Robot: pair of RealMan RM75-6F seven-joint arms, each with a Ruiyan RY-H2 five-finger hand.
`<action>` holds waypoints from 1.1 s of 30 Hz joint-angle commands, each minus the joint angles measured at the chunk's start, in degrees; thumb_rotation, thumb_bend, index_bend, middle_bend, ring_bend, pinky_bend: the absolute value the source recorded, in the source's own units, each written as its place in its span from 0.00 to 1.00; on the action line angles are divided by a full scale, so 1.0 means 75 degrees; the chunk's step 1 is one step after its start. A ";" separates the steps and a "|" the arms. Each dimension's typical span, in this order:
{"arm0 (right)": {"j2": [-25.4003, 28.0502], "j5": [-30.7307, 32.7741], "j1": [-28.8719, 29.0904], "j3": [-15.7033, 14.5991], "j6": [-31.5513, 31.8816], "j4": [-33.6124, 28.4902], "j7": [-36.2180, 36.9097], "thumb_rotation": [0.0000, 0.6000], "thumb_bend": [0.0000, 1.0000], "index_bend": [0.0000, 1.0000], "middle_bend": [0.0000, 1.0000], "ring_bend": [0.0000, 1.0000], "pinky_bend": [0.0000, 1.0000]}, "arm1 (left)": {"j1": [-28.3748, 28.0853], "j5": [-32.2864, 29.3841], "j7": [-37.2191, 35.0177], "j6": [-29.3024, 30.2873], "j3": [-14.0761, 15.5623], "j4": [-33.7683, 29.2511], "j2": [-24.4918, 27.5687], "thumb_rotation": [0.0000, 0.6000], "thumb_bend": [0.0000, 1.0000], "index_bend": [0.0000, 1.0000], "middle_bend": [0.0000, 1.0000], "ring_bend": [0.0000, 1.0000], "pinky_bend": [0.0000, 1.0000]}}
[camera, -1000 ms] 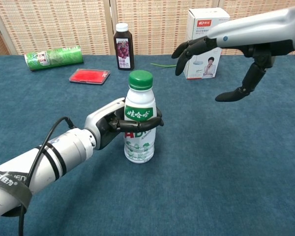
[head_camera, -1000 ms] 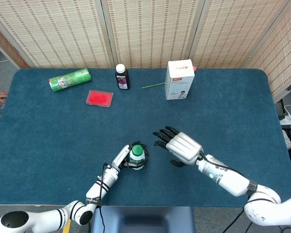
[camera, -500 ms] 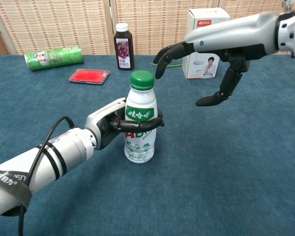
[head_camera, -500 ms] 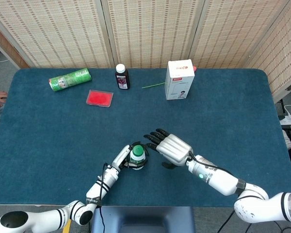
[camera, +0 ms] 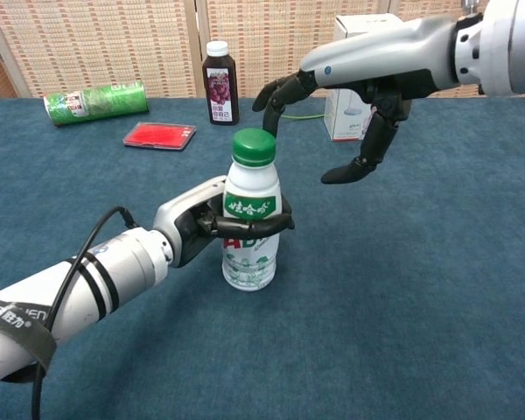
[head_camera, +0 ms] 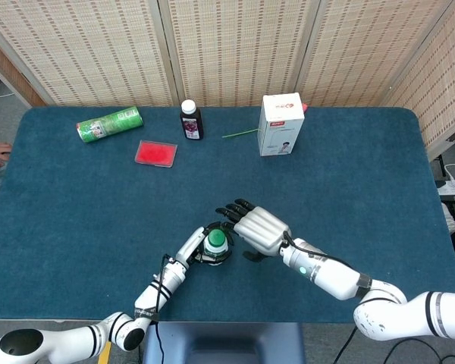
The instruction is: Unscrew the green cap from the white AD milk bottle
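Note:
The white AD milk bottle [camera: 249, 227] stands upright near the table's front edge, its green cap [camera: 253, 147] [head_camera: 216, 239] on top. My left hand [camera: 201, 223] [head_camera: 193, 246] grips the bottle's body, fingers wrapped around the green label. My right hand [camera: 346, 87] [head_camera: 254, 227] hovers open just right of and above the cap, fingers [camera: 276, 92] spread and reaching behind the cap, thumb hanging down to the right. It does not touch the cap.
At the back of the blue table [head_camera: 349, 174] lie a green can [head_camera: 109, 123], a red flat box [head_camera: 155, 153], a dark juice bottle [head_camera: 190, 120], a green straw [head_camera: 240, 133] and a white carton [head_camera: 281, 123].
My right hand has moved left toward the bottle, its fingers now behind the cap. The left hand keeps holding the bottle, which tilted slightly.

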 commanded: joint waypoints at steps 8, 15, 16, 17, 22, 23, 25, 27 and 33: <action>-0.0159 -0.0252 0.0195 -0.0051 0.0186 -0.0085 -0.0090 1.00 0.24 0.18 0.00 0.00 0.00 | -0.0084 0.0024 -0.0002 -0.0071 -0.0028 0.0156 -0.0051 1.00 0.70 0.60 0.67 0.23 0.03; -0.0192 -0.0241 0.0275 -0.0183 0.0322 -0.0176 -0.0259 1.00 0.24 0.18 0.00 0.00 0.00 | -0.0144 0.0056 0.0005 -0.0163 0.0010 0.0289 -0.0060 1.00 0.77 0.62 0.73 0.28 0.04; -0.0197 -0.0235 0.0284 -0.0198 0.0330 -0.0184 -0.0268 1.00 0.24 0.18 0.00 0.00 0.00 | -0.0148 0.0051 0.0004 -0.0169 0.0008 0.0286 -0.0061 1.00 0.78 0.62 0.75 0.29 0.04; -0.0201 -0.0231 0.0290 -0.0208 0.0334 -0.0189 -0.0272 1.00 0.24 0.18 0.00 0.00 0.00 | -0.0151 0.0048 0.0001 -0.0179 0.0007 0.0280 -0.0056 1.00 0.79 0.62 0.75 0.30 0.04; -0.0157 -0.0308 0.0274 -0.0238 0.0437 -0.0284 -0.0277 1.00 0.24 0.18 0.00 0.00 0.00 | -0.0142 -0.0015 -0.0054 -0.0248 -0.0008 0.0236 0.0004 1.00 0.81 0.62 0.77 0.31 0.05; -0.0136 -0.0348 0.0245 -0.0237 0.0502 -0.0303 -0.0266 1.00 0.24 0.18 0.00 0.00 0.00 | -0.0136 -0.0027 -0.0051 -0.0249 -0.0010 0.0239 0.0012 1.00 0.81 0.62 0.77 0.31 0.05; -0.0094 -0.0404 0.0157 -0.0216 0.0708 -0.0309 -0.0230 1.00 0.24 0.18 0.00 0.00 0.00 | -0.0129 -0.0038 -0.0047 -0.0270 0.0001 0.0232 0.0038 1.00 0.81 0.62 0.77 0.31 0.05; -0.0087 -0.0433 0.0087 -0.0184 0.0939 -0.0232 -0.0272 1.00 0.24 0.18 0.00 0.00 0.00 | -0.0121 -0.0031 -0.0033 -0.0267 0.0014 0.0229 0.0056 1.00 0.81 0.62 0.77 0.31 0.05; -0.0188 -0.0051 -0.0034 -0.0132 0.1558 0.0236 -0.0676 1.00 0.24 0.17 0.00 0.00 0.00 | -0.0069 -0.0067 -0.0040 -0.0263 0.0013 0.0196 0.0190 1.00 0.81 0.62 0.77 0.31 0.05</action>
